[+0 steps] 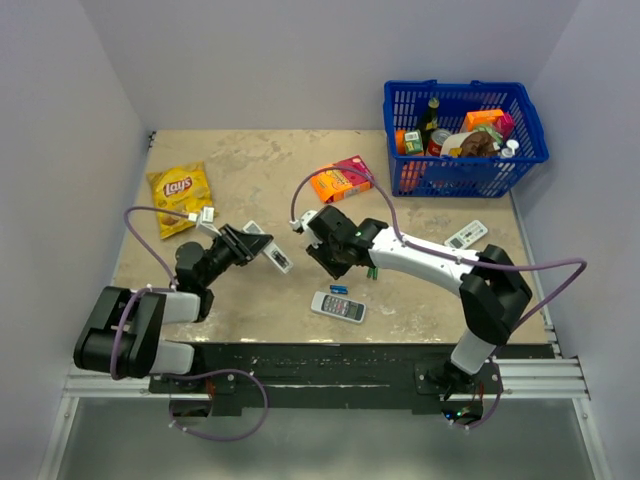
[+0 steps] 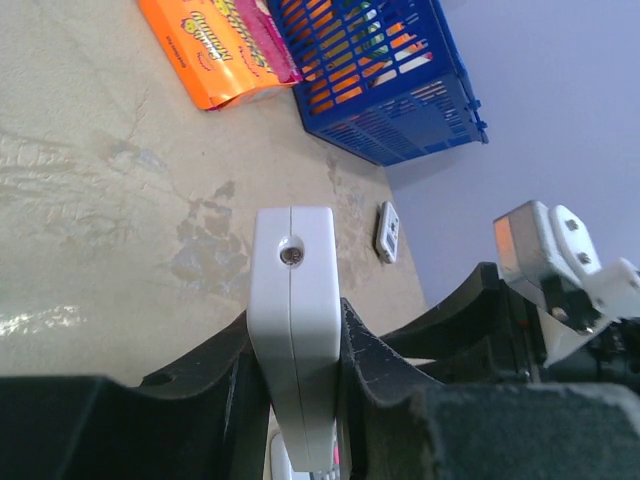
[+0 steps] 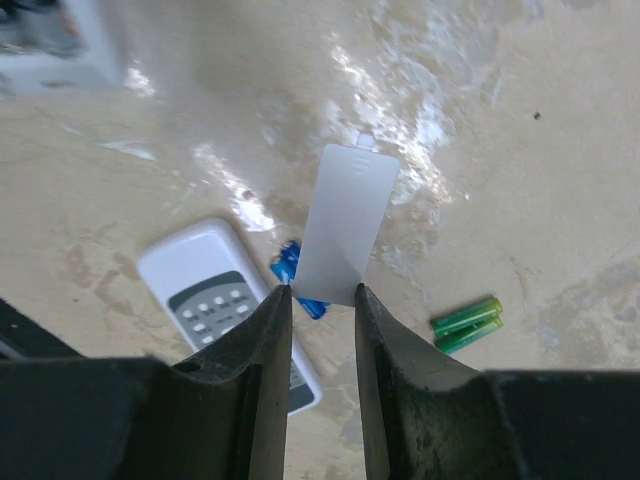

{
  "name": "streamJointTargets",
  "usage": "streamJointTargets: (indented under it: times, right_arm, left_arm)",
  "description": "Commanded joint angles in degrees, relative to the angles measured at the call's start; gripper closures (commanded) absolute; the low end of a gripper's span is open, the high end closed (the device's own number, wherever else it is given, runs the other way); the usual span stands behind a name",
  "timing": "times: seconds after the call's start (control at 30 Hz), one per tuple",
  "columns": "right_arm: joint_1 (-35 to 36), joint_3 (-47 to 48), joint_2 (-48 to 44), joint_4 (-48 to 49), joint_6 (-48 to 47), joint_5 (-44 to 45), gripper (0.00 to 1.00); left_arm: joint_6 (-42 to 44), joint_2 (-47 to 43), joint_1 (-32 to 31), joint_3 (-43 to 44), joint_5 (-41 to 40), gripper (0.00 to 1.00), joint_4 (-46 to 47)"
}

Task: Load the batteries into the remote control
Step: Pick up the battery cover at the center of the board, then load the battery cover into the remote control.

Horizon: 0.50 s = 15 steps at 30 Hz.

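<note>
My left gripper (image 1: 262, 250) is shut on the slim white remote control (image 2: 293, 300), gripping its two flat sides. In the left wrist view I see the remote (image 1: 275, 258) end-on, its small round emitter facing the camera, lifted off the table. My right gripper (image 3: 322, 290) is shut on the lower edge of a thin flat white cover panel (image 3: 345, 220), held above the table just right of the remote. The batteries show in the right wrist view.
Below the right gripper lie a white remote with a display (image 3: 225, 300), a small blue item (image 3: 290, 265) and a green pair of cells (image 3: 466, 323). A blue basket (image 1: 465, 150), an orange box (image 1: 340, 182), a yellow chip bag (image 1: 180, 187) and another remote (image 1: 466, 235) are farther off.
</note>
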Motion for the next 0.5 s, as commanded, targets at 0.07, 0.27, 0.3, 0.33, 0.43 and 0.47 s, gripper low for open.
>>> streamJointTargets:
  times: [0.07, 0.27, 0.3, 0.33, 0.43, 0.47]
  right_arm:
    - [4.75, 6.73, -2.51, -2.28, -1.81, -0.7, 1.0]
    - [7.57, 10.78, -2.51, -4.83, -1.29, 0.09, 1.0]
    - [7.75, 11.21, -2.51, -5.09, -1.11, 0.09, 1.0]
    - [7.92, 11.91, -2.42, -5.18, -1.11, 0.0, 1.0]
    - [8.71, 13.93, -1.72, -6.14, -1.02, -0.26, 1.0]
    - [9.06, 14.46, -1.02, -6.32, -1.02, -0.26, 1.0]
  left_arm:
    - [-0.56, 3.43, -2.12, -0.12, -0.28, 0.98, 16.61]
    - [-0.39, 4.93, -2.12, -1.0, 1.57, 0.98, 21.45]
    - [-0.39, 4.84, -2.12, -1.09, 1.75, 0.98, 21.54]
    - [-0.3, 4.84, -2.12, -1.09, 1.83, 0.98, 21.72]
    - [-0.12, 4.84, -2.12, -1.44, 2.45, 0.98, 22.68]
    - [-0.12, 4.84, -2.12, -1.62, 2.45, 0.98, 23.47]
